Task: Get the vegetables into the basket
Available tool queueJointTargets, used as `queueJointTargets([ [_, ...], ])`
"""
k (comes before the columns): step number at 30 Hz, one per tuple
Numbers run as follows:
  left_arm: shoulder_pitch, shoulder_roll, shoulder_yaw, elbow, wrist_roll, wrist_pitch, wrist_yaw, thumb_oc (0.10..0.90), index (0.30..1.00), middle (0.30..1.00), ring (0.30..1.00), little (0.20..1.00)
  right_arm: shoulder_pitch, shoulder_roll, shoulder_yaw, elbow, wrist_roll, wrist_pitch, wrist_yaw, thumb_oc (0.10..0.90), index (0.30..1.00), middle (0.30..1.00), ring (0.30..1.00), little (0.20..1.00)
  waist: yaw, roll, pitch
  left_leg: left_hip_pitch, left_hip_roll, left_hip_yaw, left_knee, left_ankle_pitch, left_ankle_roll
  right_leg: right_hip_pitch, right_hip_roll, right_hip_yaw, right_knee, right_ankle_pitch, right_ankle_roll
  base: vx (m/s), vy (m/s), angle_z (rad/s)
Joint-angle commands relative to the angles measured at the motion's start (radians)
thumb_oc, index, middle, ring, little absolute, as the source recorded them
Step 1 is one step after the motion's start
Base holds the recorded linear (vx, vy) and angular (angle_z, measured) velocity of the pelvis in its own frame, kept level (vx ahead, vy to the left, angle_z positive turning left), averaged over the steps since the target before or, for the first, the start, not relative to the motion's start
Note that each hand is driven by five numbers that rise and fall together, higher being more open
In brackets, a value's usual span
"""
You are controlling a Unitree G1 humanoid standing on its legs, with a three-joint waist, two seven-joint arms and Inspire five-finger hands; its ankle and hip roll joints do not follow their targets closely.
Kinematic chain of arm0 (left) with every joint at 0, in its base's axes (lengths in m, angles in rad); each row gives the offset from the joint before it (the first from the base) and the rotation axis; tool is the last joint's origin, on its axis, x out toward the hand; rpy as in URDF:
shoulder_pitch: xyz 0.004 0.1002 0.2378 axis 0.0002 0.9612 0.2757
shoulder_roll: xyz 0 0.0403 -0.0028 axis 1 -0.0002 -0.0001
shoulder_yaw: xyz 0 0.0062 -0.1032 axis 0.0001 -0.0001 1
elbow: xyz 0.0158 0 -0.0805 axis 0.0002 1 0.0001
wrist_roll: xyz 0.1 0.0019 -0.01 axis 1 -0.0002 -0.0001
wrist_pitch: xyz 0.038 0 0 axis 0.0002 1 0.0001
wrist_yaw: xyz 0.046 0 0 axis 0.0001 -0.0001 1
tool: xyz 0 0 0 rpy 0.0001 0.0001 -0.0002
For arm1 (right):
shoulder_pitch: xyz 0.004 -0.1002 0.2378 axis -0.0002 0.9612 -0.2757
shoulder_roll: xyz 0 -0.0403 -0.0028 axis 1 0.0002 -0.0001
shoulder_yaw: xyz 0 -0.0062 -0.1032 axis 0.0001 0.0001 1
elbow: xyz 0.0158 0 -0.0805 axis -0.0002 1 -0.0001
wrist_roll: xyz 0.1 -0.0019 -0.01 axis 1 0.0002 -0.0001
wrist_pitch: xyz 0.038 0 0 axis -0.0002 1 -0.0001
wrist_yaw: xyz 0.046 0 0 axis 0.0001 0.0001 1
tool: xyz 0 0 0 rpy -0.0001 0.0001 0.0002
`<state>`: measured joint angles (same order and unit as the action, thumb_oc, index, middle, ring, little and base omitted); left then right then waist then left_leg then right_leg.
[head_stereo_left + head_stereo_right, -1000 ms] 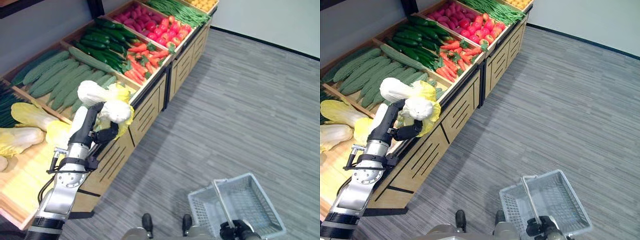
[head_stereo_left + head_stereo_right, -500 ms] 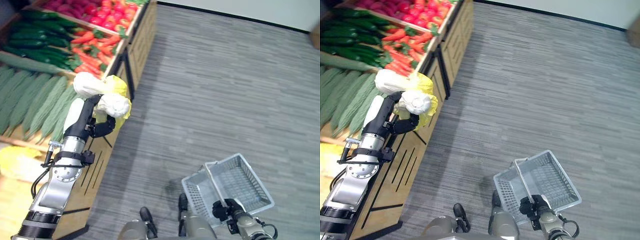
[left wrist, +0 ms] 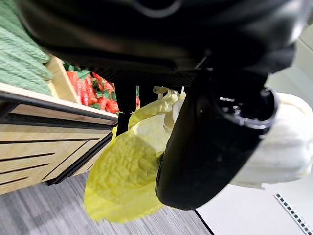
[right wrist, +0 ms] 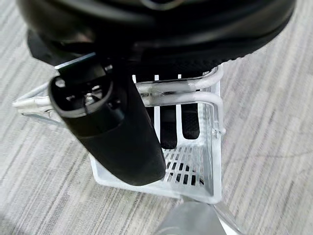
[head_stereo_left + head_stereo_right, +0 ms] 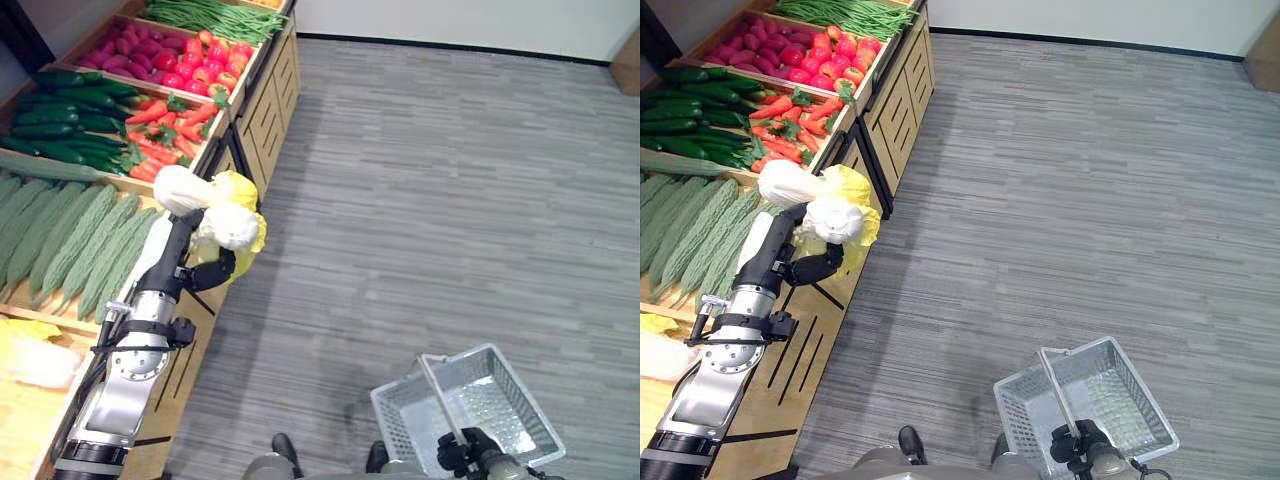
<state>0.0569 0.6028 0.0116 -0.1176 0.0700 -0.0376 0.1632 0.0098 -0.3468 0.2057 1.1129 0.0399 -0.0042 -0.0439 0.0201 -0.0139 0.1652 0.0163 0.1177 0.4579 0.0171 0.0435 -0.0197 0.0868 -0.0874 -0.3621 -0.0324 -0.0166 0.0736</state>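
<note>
Right hand: the right hand (image 5: 463,452) sits at the near edge of the head views, low and to the right – its fingers (image 4: 168,128) are curled round the basket handle (image 5: 436,395), gripping it.
Basket: the pale plastic basket (image 5: 512,404) hangs from that handle over the grey plank floor (image 5: 450,200); nothing can be seen inside it.
Left hand: the left hand (image 5: 207,262) is raised beside the front edge of the display stand (image 5: 262,105), fingers and thumb wrapped round two cabbages.
Cabbages: the two napa cabbages (image 5: 200,195) – white stalks, yellow crinkled leaves – are held in the air in the left hand, well apart from the basket; in the left wrist view their yellow leaves (image 3: 127,171) hang down past the thumb.
Near bins: bumpy pale-green gourds (image 5: 70,240) lie just behind the left arm, with more cabbages (image 5: 30,350) at the near left edge.
Middle bins: dark green cucumbers (image 5: 60,125) and orange carrots (image 5: 170,125) lie side by side.
Far bins: red peppers or tomatoes (image 5: 205,65) – which of the two cannot be told – and past them green beans (image 5: 215,17).
</note>
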Motion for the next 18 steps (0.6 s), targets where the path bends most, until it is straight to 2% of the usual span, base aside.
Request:
queueJointTargets([
  [1,-0.066,0.033,0.053,-0.085,-0.079,-0.085,0.012,0.4,0.3,0.3,0.3,0.3,-0.048,-0.013,0.021,-0.069,-0.002,-0.052,-0.02,0.4,0.3,0.3,0.3,0.3,0.005,-0.026,0.001,-0.034,0.007,-0.056,0.178,-0.115,-0.041,-0.075,-0.011,0.052,0.117,-0.098,-0.006,0.01,-0.124,0.08],
  [2,-0.064,0.022,0.036,-0.064,-0.098,-0.084,0.008,0.4,0.3,0.3,0.3,0.3,-0.056,-0.034,0.018,-0.095,0.0,-0.048,-0.026,0.4,0.3,0.3,0.3,0.3,0.018,-0.022,0.013,-0.07,-0.017,-0.155,0.204,-0.095,-0.053,-0.061,-0.004,0.055,0.1,-0.099,-0.012,-0.03,-0.089,0.01],
  [3,-0.062,0.017,0.034,-0.057,-0.098,-0.082,0.009,0.4,0.3,0.3,0.3,0.3,-0.06,-0.042,0.017,-0.114,-0.001,-0.045,-0.024,0.4,0.3,0.3,0.3,0.3,0.026,-0.021,0.014,-0.091,-0.055,-0.22,0.168,-0.098,-0.039,-0.067,-0.01,0.05,0.09,-0.088,-0.012,-0.03,-0.025,-0.05],
  [4,-0.063,0.017,0.033,-0.057,-0.098,-0.082,0.009,0.4,0.3,0.3,0.3,0.3,-0.059,-0.043,0.017,-0.116,-0.001,-0.044,-0.024,0.4,0.3,0.3,0.3,0.3,0.022,-0.021,0.012,-0.091,-0.058,-0.223,0.163,-0.094,-0.037,-0.068,-0.012,0.047,0.089,-0.087,-0.011,-0.03,0.058,0.0],
  [5,-0.056,0.015,0.034,-0.05,-0.096,-0.079,0.009,0.4,0.3,0.3,0.3,0.3,-0.063,-0.051,0.014,-0.135,-0.001,-0.042,-0.022,0.4,0.3,0.3,0.3,0.3,0.027,-0.019,0.004,-0.098,-0.084,-0.281,0.111,-0.101,-0.029,-0.076,-0.014,0.053,0.089,-0.081,-0.006,0.03,0.057,-0.11],
  [6,-0.048,0.017,0.037,-0.052,-0.087,-0.075,0.007,0.4,0.3,0.3,0.3,0.3,-0.065,-0.055,0.012,-0.145,-0.003,-0.041,-0.02,0.4,0.3,0.3,0.3,0.3,0.024,-0.015,0.001,-0.094,-0.089,-0.292,0.089,-0.103,-0.02,-0.08,-0.016,0.058,0.097,-0.08,-0.002,0.05,0.101,-0.14],
  [7,-0.04,0.022,0.039,-0.051,-0.085,-0.075,0.001,0.4,0.3,0.3,0.3,0.3,-0.066,-0.058,0.012,-0.16,-0.005,-0.037,-0.015,0.4,0.3,0.3,0.3,0.3,0.024,-0.012,-0.001,-0.082,-0.096,-0.299,0.076,-0.109,-0.008,-0.088,-0.018,0.073,0.114,-0.079,-0.001,0.11,0.212,-0.23],
  [8,-0.03,0.032,0.031,-0.062,-0.093,-0.072,-0.022,0.4,0.3,0.3,0.3,0.3,-0.066,-0.06,-0.001,-0.19,0.002,-0.033,-0.014,0.4,0.3,0.3,0.3,0.3,0.011,-0.002,-0.004,-0.062,-0.103,-0.278,0.062,-0.124,0.014,-0.097,-0.025,0.094,0.143,-0.082,0.009,0.11,0.229,-0.27],
  [15,-0.013,0.07,0.014,-0.058,-0.082,-0.06,-0.056,0.4,0.3,0.3,0.3,0.3,-0.085,-0.055,-0.005,-0.262,-0.006,-0.027,-0.018,0.4,0.3,0.3,0.3,0.3,0.012,0.016,-0.009,-0.021,-0.122,-0.223,0.037,-0.147,0.048,-0.106,-0.038,0.151,0.149,-0.067,0.031,0.06,0.173,-0.31],
  [18,-0.006,0.097,0.002,-0.038,-0.055,-0.051,-0.071,0.4,0.3,0.3,0.3,0.3,-0.117,-0.066,0.008,-0.324,-0.028,-0.024,-0.019,0.4,0.3,0.3,0.3,0.3,0.018,0.018,-0.01,-0.008,-0.124,-0.19,0.024,-0.15,0.062,-0.123,-0.036,0.191,0.148,-0.04,0.046,0.02,0.142,-0.42],
])
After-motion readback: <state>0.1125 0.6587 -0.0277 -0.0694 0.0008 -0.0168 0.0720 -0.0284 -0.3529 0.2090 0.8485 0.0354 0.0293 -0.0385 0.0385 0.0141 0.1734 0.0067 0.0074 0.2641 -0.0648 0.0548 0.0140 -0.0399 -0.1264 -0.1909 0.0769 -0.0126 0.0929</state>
